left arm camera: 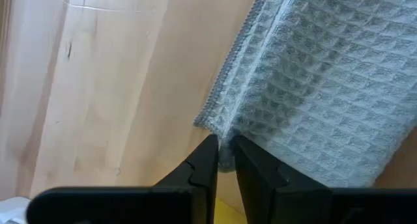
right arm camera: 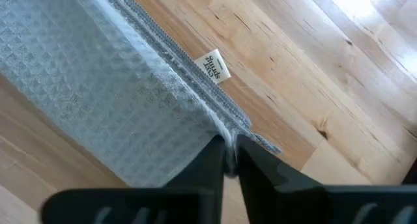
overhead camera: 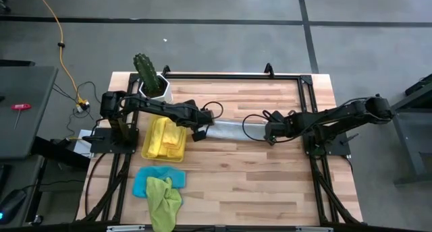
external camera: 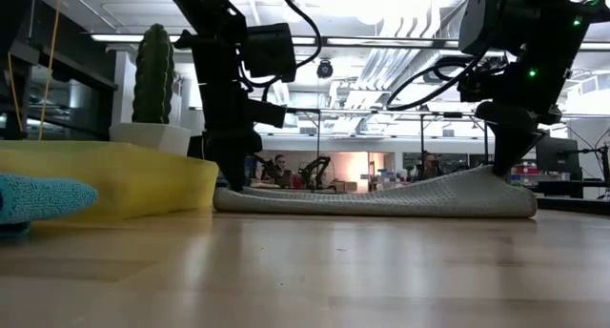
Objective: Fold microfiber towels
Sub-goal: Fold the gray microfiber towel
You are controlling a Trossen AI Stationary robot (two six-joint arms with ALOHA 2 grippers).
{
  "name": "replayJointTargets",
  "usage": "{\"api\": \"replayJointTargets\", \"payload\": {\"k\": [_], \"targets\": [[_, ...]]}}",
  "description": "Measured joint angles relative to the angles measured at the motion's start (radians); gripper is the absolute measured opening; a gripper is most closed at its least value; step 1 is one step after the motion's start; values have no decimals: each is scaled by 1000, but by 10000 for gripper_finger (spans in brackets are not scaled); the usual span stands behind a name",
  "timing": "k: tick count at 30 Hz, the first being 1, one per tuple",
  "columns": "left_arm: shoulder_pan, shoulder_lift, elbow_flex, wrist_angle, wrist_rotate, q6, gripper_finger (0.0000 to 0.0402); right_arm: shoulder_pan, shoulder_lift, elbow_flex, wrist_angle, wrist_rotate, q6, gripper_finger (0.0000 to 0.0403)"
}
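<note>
So the grey towel [overhead camera: 233,130] is laid out flat on the counter [overhead camera: 270,178], already doubled over into a long strip between the two arms. Each end is pinched by one hand: the left hand [left arm camera: 225,160] is clamped on the corner nearest the yellow tray [overhead camera: 147,151], and the right hand [right arm camera: 227,157] is clamped on the opposite end. The fingers are nearly together in both wrist views, with just the cloth's edge caught between them. Holding both ends like that looks meant to keep the strip taut and the edges lined up, so the next fold (or a release) can be done cleanly; that's a guess, though.

The rest of the towels are parked out of the way: yellow towels [overhead camera: 167,139] are stacked in the tray, and a light blue towel [overhead camera: 144,181] with a lime green towel [overhead camera: 165,199] on top is bunched near the front edge of the counter. A potted cactus [overhead camera: 147,73] is sat at the back left corner.

What's interesting is how much each view adds. From the high view, the layout is clear but the grip itself can't be judged. Only in the wrist views can the waffle weave, the stitched hem and a small care label [right arm camera: 215,66] be seen. From the low view it's shown that the towel lies on the wood with its right end lifted slightly, which isn't visible from above.
</note>
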Motion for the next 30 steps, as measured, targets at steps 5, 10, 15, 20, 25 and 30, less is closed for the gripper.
{"api": "replayJointTargets", "payload": {"k": [5,10,15,20,25,30], "targets": [[1,0,0,0,-67,42,70,0,0,0,0,35,1,92],[1,-1,1,-9,-163,116,109,0,0,0,-5,79,-26,154],[6,-22,37,-81,-126,151,144,0,0,0,-13,87,-53,189],[12,-78,44,-68,40,219,163,7,0,0,-16,84,-53,197],[11,-75,24,41,172,239,159,29,0,0,-7,82,-62,197],[11,-5,14,123,181,235,140,59,0,0,38,65,-80,197]]}}
